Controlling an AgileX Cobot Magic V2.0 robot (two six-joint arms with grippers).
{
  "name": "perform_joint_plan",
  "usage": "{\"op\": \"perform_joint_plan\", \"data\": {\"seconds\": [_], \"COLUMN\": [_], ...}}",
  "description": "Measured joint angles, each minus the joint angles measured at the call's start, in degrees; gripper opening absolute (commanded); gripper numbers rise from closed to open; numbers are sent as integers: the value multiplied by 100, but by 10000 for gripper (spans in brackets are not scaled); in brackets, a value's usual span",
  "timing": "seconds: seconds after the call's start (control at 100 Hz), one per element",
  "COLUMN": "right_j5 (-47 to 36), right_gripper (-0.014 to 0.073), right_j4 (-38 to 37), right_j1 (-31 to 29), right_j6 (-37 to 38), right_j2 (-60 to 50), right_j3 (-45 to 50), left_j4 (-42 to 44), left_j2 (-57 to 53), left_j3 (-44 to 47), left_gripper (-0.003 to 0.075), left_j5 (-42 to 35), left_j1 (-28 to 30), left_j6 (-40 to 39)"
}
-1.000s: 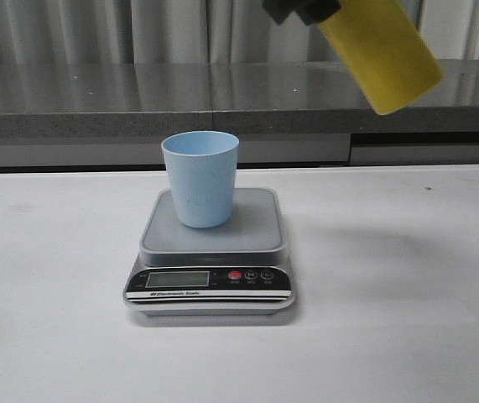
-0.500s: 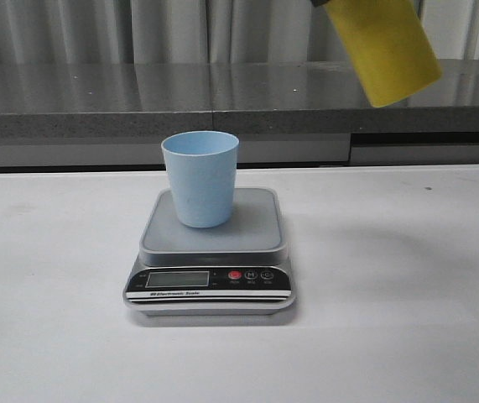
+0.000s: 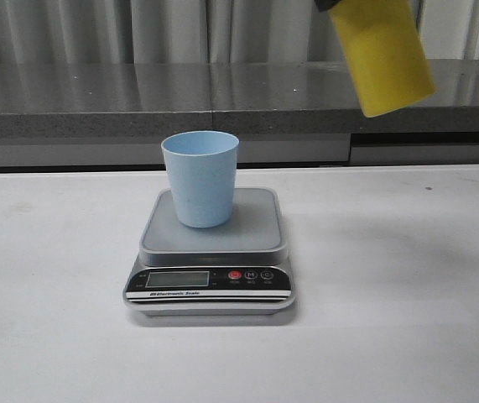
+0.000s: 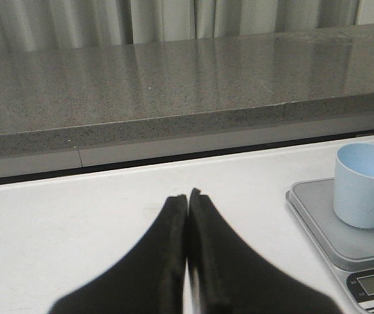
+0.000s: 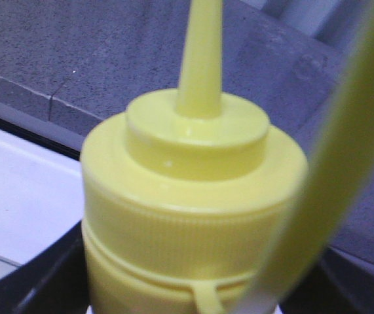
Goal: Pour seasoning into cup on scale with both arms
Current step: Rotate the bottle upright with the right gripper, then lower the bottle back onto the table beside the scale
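Front view: pale blue tapered plastic cup (image 3: 200, 178) stands on the grey-platform digital scale (image 3: 211, 252), centre frame; tall yellow plastic seasoning bottle (image 3: 381, 54) hangs tilted at upper right, clear of the cup.
Left wrist view: left gripper (image 4: 187, 199) clenched on nothing.
Right wrist view: right gripper grasps the bottle's neck; the cap's tether hangs loose, nozzle apparently uncapped.
Progress: contents of the cup not visible; pouring apparently remains.

Soft, even light fills all three views, bright without hard glare. The white table (image 3: 407, 336) carries only faint shadows: a dim one beside the scale (image 3: 210, 290) and a narrow dark line under its front edge. The grey stone counter (image 3: 138, 101) shows pale vertical reflections of the curtain behind it. In the left wrist view the closed black fingers (image 4: 173, 261) are dark and featureless, their edges slightly soft. The right wrist view is blurred: the yellow seasoning (image 5: 193, 196), clamped between the jaws, is out of focus, its tether (image 5: 344, 150) a smeared band, with a small highlight on the cap shoulder.
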Motion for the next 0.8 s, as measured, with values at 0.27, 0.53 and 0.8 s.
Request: {"op": "perform_joint_plan", "data": {"seconds": [0.27, 0.53, 0.8], "right_j5": [-1328, -2976, -5504], "right_gripper": [276, 276, 276], "right_j4": [2593, 4461, 5625], "right_j1": [-712, -1499, -1782], "right_j6": [-2485, -4142, -5571], "right_j2": [-4, -17, -50], "right_j3": [236, 1089, 2318], "left_j4": [0, 0, 0], "left_j2": [0, 0, 0], "left_j3": [0, 0, 0], "left_gripper": [-20, -20, -20], "left_j5": [0, 0, 0], "left_j1": [0, 0, 0], "left_j6": [0, 0, 0]}}
